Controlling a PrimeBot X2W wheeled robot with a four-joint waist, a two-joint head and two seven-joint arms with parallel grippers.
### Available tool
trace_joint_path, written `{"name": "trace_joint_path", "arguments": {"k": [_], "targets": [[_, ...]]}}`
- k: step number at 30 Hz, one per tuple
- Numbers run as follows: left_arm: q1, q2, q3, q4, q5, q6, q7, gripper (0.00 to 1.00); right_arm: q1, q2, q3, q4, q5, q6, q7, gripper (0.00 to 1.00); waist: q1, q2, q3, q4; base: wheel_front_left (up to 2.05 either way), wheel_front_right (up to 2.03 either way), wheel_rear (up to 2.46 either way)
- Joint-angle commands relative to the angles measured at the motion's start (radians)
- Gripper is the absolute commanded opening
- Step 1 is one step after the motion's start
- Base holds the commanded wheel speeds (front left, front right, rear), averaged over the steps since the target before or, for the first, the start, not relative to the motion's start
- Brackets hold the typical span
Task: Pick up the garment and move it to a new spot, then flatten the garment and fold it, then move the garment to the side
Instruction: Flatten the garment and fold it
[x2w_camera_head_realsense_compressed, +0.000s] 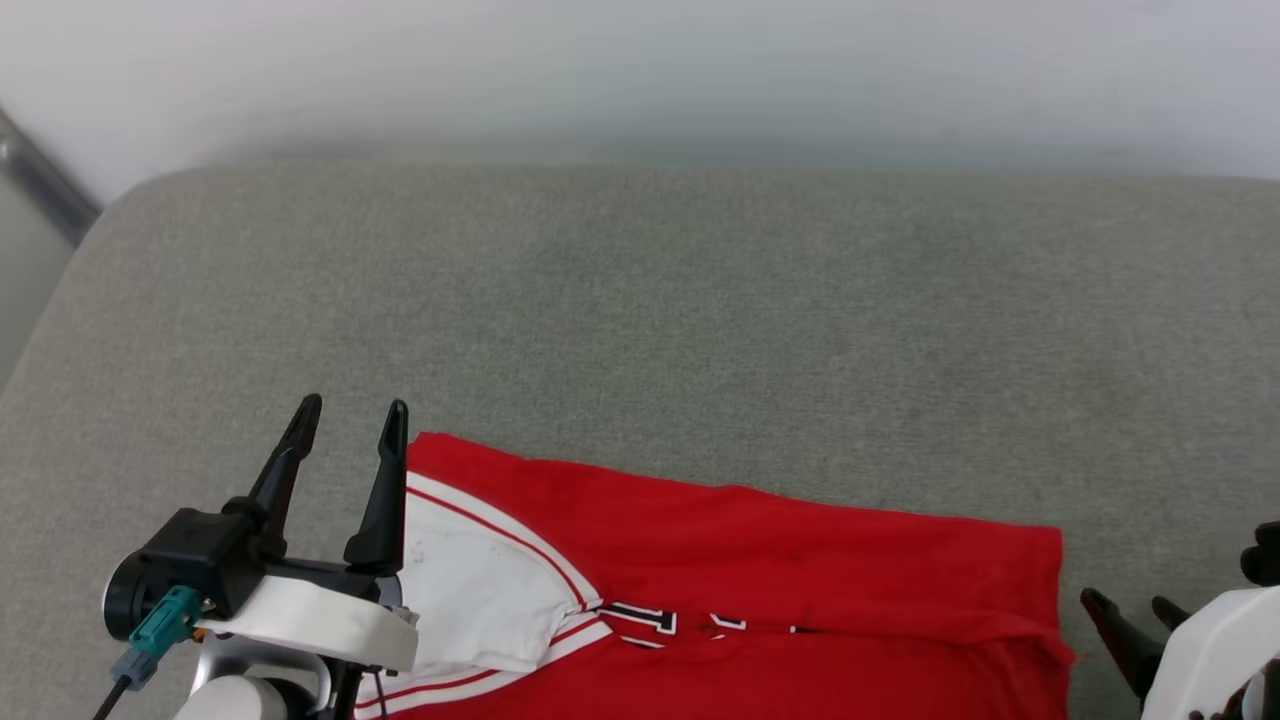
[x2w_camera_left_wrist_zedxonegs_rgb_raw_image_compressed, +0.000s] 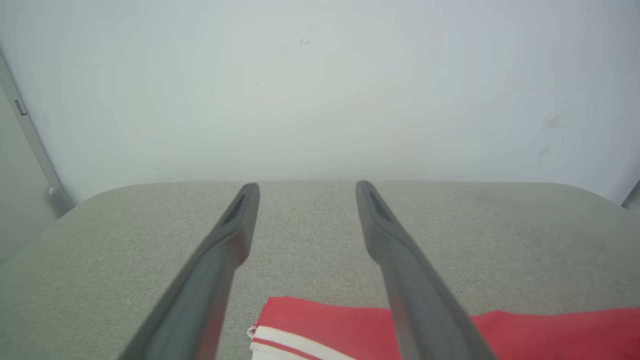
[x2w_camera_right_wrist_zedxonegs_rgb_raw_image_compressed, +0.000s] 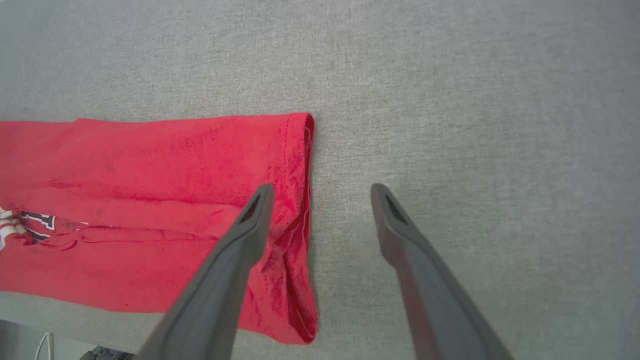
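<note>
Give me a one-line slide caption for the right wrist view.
Open right end effector above the hem end of the folded red garment on the grey fabric surface.

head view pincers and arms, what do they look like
The left pincer has two long black fingers tapering to slim tips, on a black housing. A teal plug with a dark cable sits at its side, and a glossy white shell covers the wrist. The right pincer has matching dark fingers and a white casing.
</note>
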Motion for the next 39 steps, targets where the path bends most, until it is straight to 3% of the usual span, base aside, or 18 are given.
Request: {"name": "trace_joint_path", "arguments": {"k": [1, 15, 16, 17, 31, 39], "targets": [[-0.015, -0.008, -0.003, -0.018, 0.016, 0.004, -0.008, 1.0, -0.015, 0.008, 0.004, 0.002, -0.007, 0.0, 0.014, 1.0, 0.0, 0.0, 0.033, 0.025, 0.0, 0.0, 0.0], [-0.043, -0.013, 0.007, -0.074, 0.085, 0.01, -0.018, 1.0, 0.003, 0.065, 0.078, 0.142, 0.031, 0.0, 0.156, 1.0, 0.0, 0.0, 0.135, 0.063, 0.0, 0.0, 0.0], [-0.042, -0.013, 0.004, -0.069, 0.084, 0.008, -0.017, 1.0, -0.001, 0.067, 0.081, 0.144, 0.034, 0.0, 0.157, 0.54, 0.0, 0.0, 0.135, 0.063, 0.0, 0.0, 0.0], [-0.041, -0.012, 0.002, -0.064, 0.083, 0.006, -0.016, 1.0, -0.008, 0.069, 0.083, 0.146, 0.034, 0.0, 0.157, 0.0, 0.0, 0.0, 0.134, 0.063, 0.0, 0.0, 0.0], [0.012, 0.023, -0.027, 0.0, 0.102, 0.014, 0.017, 1.0, -0.067, 0.02, 0.093, 0.131, 0.036, 0.0, 0.113, 0.0, 0.0, 0.0, 0.016, 0.031, 0.0, 0.0, 0.0], [0.012, 0.016, -0.033, 0.002, 0.102, 0.026, 0.023, 1.0, -0.077, -0.043, -0.018, 0.153, 0.042, -0.001, 0.119, 0.0, 0.0, 0.0, -0.014, 0.017, 0.0, 0.0, 0.0]]}}
